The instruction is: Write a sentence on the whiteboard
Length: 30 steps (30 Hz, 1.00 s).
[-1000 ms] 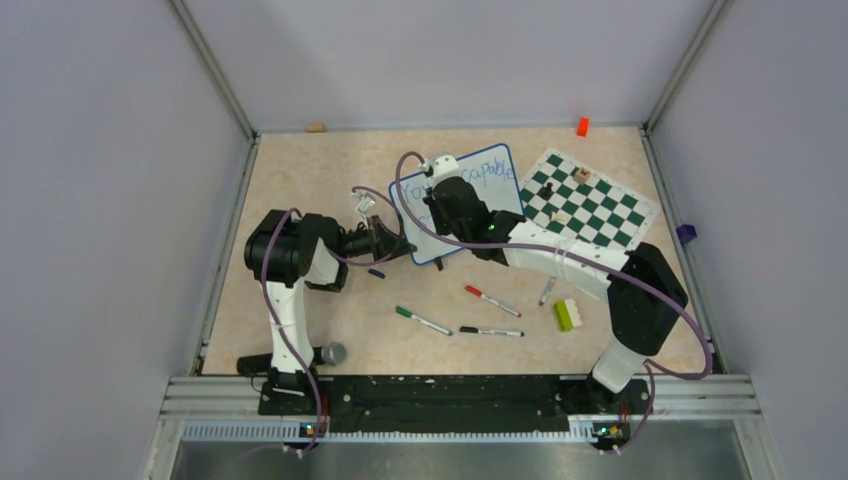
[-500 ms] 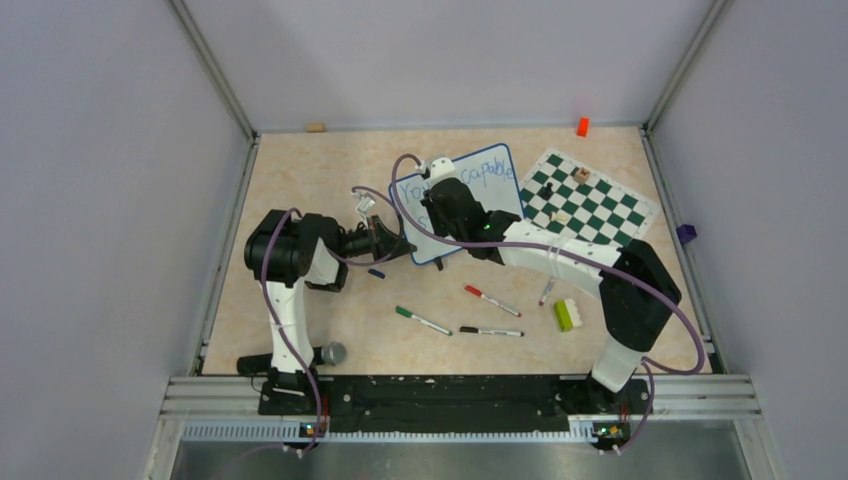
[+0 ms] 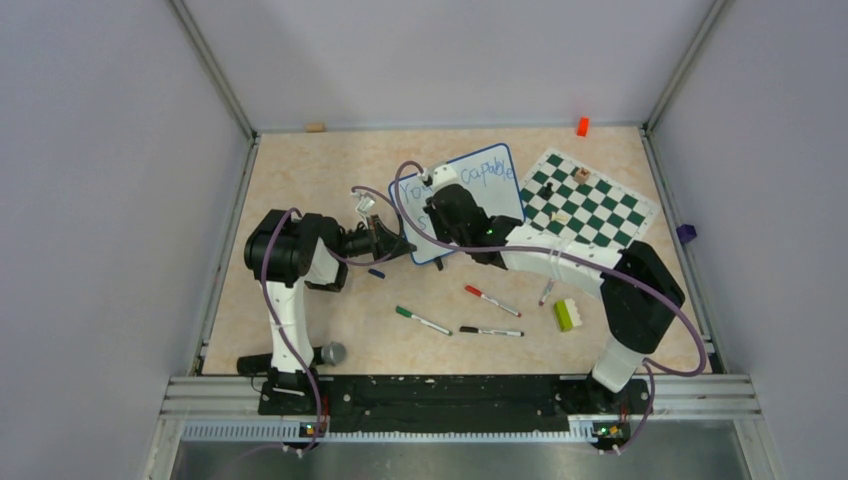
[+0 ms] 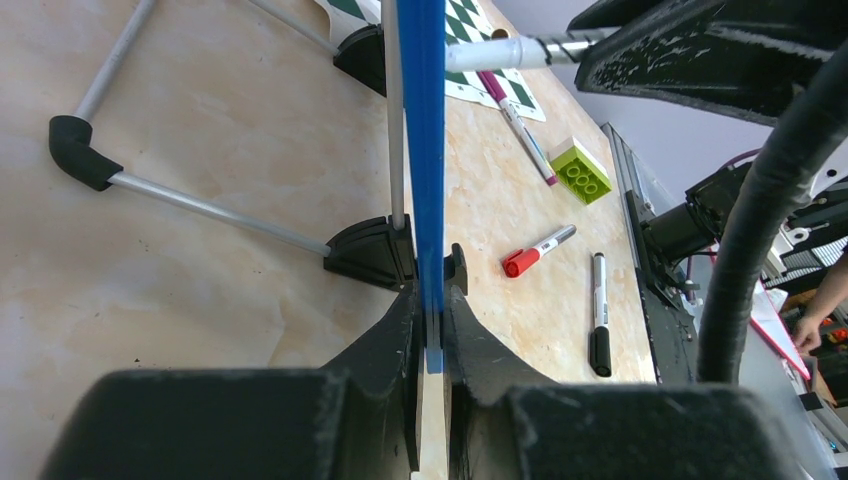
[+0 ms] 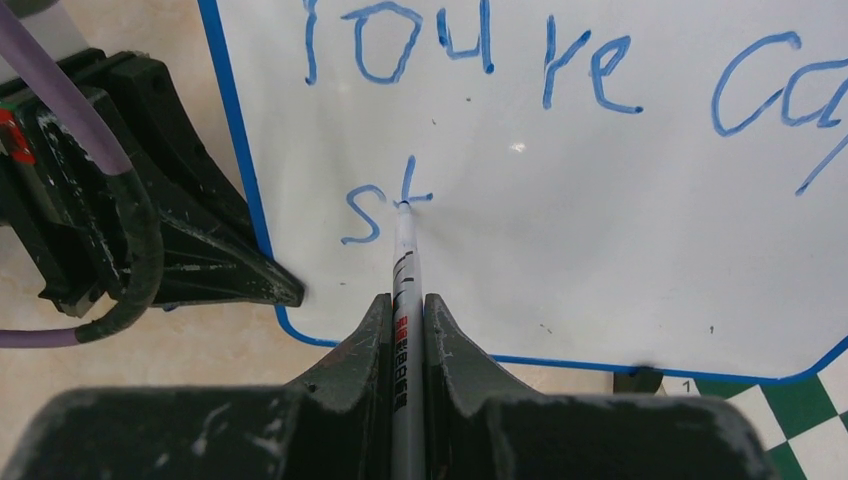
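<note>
Whiteboard — stands on the surface beside the chess mat, left tool clamped on its blue frame, right tool clenched on a marker, tip at "st" of the sentence — next strokes want light, even pressure, board braced steady.

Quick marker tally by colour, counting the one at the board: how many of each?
Red marker: 1
Green marker: 1
Black marker: 1
Purple marker: 1
Blue marker, in the right gripper: 1
Total: 5
</note>
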Tool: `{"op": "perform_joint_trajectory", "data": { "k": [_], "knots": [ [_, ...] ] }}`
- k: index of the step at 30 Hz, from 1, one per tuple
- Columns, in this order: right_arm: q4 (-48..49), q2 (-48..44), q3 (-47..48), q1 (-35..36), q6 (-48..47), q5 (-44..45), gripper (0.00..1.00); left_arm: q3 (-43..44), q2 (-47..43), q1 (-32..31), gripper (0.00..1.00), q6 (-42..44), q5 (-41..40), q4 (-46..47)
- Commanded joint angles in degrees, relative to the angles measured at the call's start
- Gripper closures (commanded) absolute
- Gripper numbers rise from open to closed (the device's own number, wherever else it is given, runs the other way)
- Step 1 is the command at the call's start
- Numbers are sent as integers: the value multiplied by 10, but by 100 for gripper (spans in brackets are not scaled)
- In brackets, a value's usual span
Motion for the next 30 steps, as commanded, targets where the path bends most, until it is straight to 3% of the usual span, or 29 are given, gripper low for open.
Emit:
{"op": "perform_joint_trajectory", "data": {
  "k": [1, 15, 30],
  "knots": [
    [-4, -20, -18, -7, 3, -8, 100, 1, -16, -1, 94, 11, 28, 55],
    [-17, -29, -16, -8, -1, 37, 100, 0, -17, 0, 94, 11, 28, 55],
    [4, -65, -4, -24, -7, 18, 100, -2, -20, -1, 94, 11, 28, 55]
  ]
}}
